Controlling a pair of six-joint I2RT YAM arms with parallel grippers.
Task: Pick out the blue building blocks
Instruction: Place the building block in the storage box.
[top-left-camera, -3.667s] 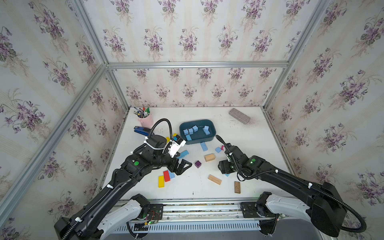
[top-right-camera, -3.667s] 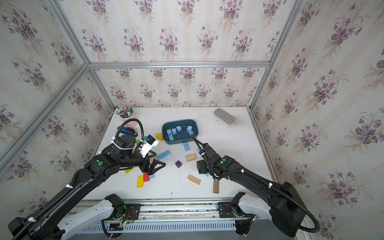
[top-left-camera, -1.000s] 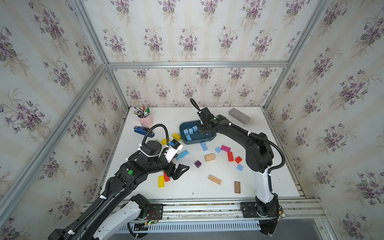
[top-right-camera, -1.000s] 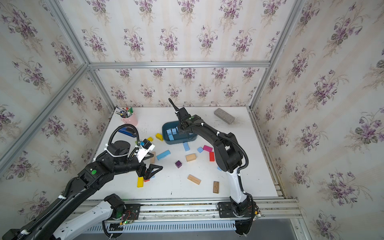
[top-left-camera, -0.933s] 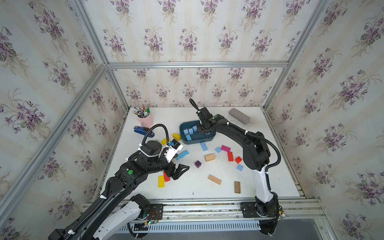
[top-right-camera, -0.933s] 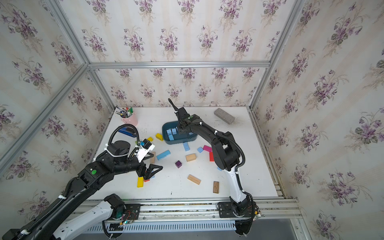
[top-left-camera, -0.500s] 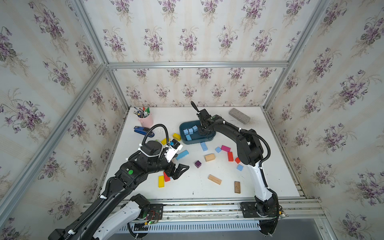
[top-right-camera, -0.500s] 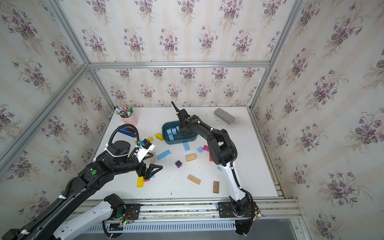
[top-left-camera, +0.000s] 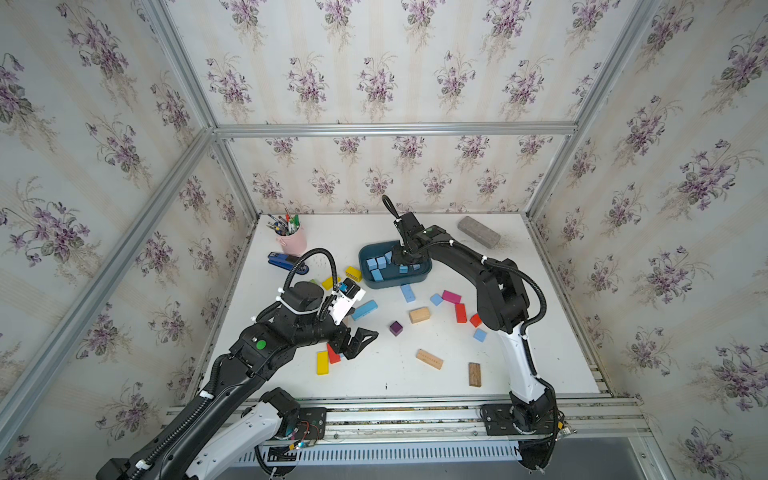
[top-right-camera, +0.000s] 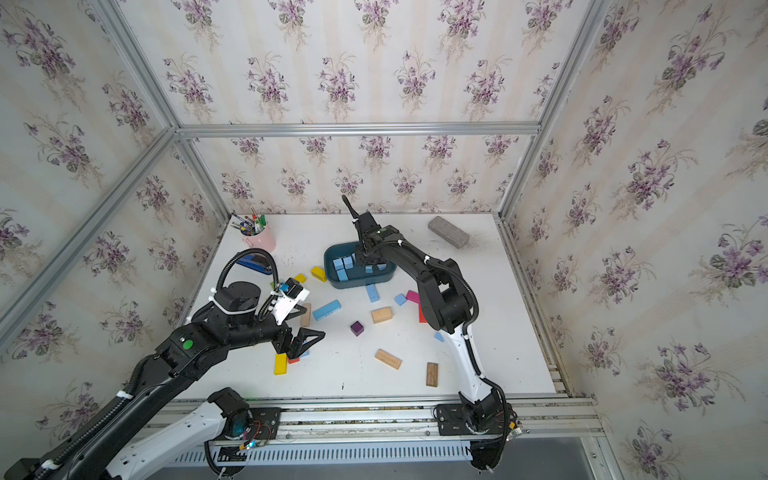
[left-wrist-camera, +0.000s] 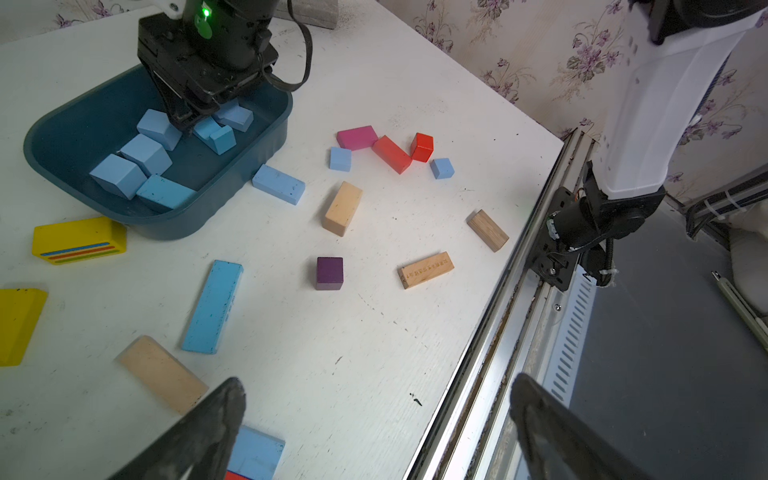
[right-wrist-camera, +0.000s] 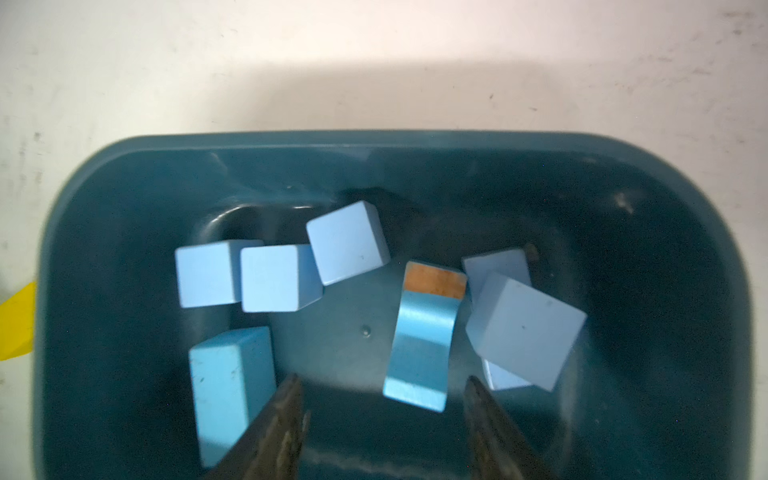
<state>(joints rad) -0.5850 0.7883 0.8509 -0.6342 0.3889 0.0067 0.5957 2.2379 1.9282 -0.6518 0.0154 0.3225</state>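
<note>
Blue blocks in tray: about eight light-blue building blocks (right-wrist-camera: 278, 276), cubes and bricks, lie loose inside the dark teal tray (right-wrist-camera: 374, 141), some leaning on each other.
Arched block: a blue arched block (right-wrist-camera: 424, 332) with a bare wood end shows below the right tool. It is blurred and touches neither finger. I cannot tell whether it rests on the tray floor.
Right tool: the right tool (right-wrist-camera: 381, 380) hangs over the tray, released, with its jaws parted and nothing between them.
Blue blocks on tabletop: a long brick (top-left-camera: 365, 309) lies near the left arm's wrist. A shorter brick (top-left-camera: 408, 293) lies just beside the tray's near wall. One small cube (top-left-camera: 436, 299) sits beside the pink block (top-left-camera: 451, 296). Another cube (top-left-camera: 479, 335) sits just beside a red cube (top-left-camera: 476, 320). A flat blue block (left-wrist-camera: 255, 453) lies partly under one finger of the left tool.
Left tool: the left tool (left-wrist-camera: 376, 384) hovers low over the white tabletop (top-left-camera: 374, 374), released, with its jaws spread wide and empty.
Other blocks: a red brick (top-left-camera: 460, 312), purple cube (top-left-camera: 396, 328), plain wood blocks (top-left-camera: 419, 314) and yellow blocks (top-left-camera: 322, 362) lie scattered on the tabletop.
Back of tabletop: a dark blue stapler (top-left-camera: 282, 262), a pink pen cup (top-left-camera: 293, 243) and a grey brick (top-left-camera: 478, 232).
</note>
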